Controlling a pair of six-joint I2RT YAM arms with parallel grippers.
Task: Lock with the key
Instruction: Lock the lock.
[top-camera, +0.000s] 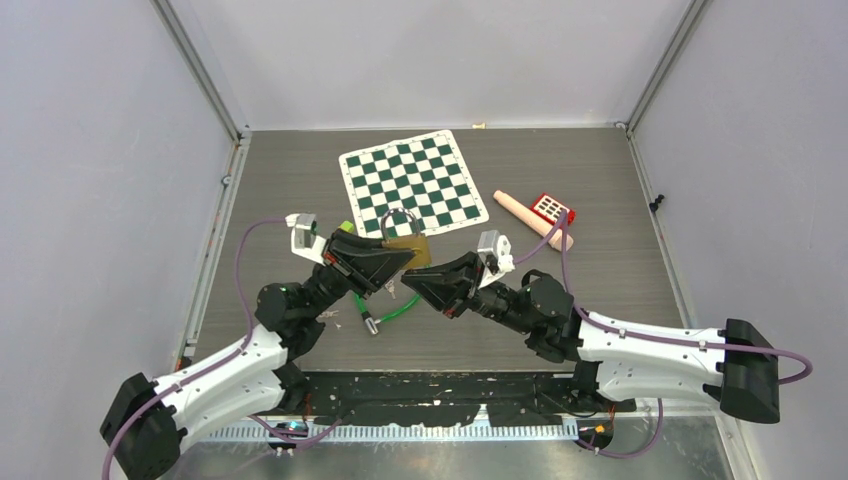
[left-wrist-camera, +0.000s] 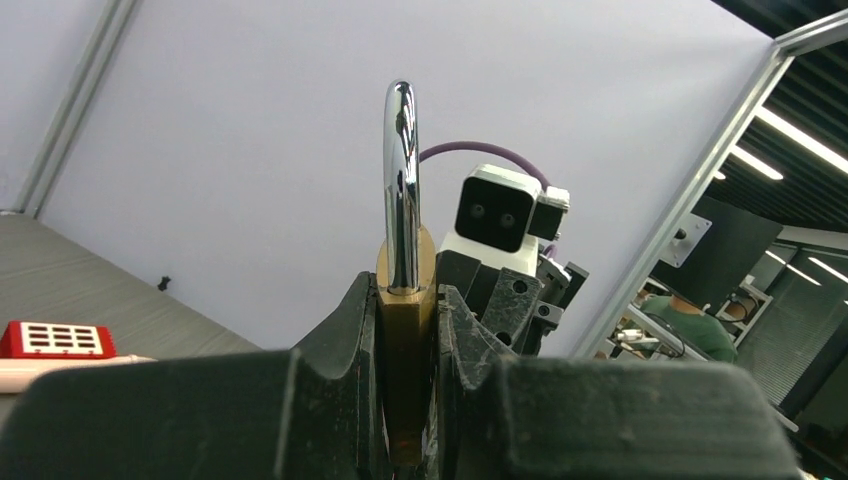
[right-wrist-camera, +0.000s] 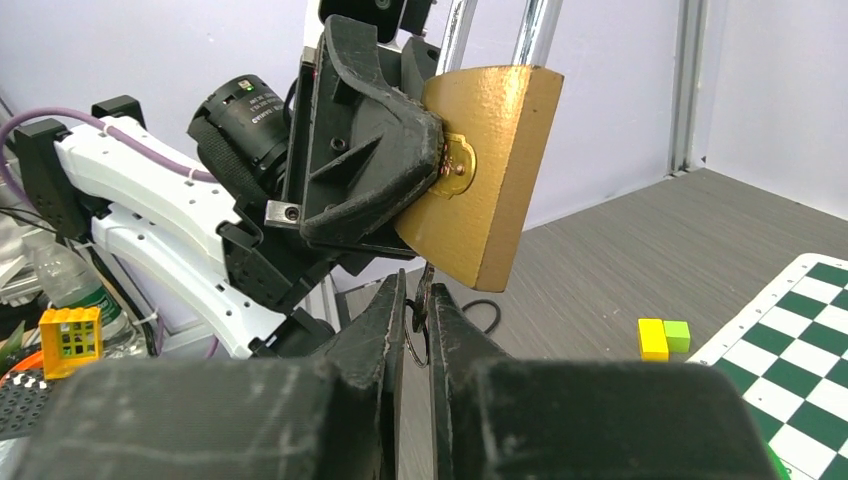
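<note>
A brass padlock (top-camera: 413, 250) with a chrome shackle (left-wrist-camera: 402, 180) is held in the air over the table's middle. My left gripper (top-camera: 402, 258) is shut on its body; the left wrist view shows the brass body (left-wrist-camera: 405, 350) clamped between both fingers, shackle pointing up. In the right wrist view the padlock (right-wrist-camera: 490, 170) hangs just above my right gripper (right-wrist-camera: 418, 295), which is shut on a small key with a ring (right-wrist-camera: 417, 325). The key tip reaches up to the padlock's underside. In the top view the right gripper (top-camera: 418, 285) is just below and right of the lock.
A green-and-white chessboard mat (top-camera: 412, 181) lies behind the grippers. A wooden peg (top-camera: 532, 218) and a red keypad block (top-camera: 551, 208) lie at the right. A green cable (top-camera: 385, 312) lies under the grippers. Yellow and green blocks (right-wrist-camera: 664, 338) sit by the mat.
</note>
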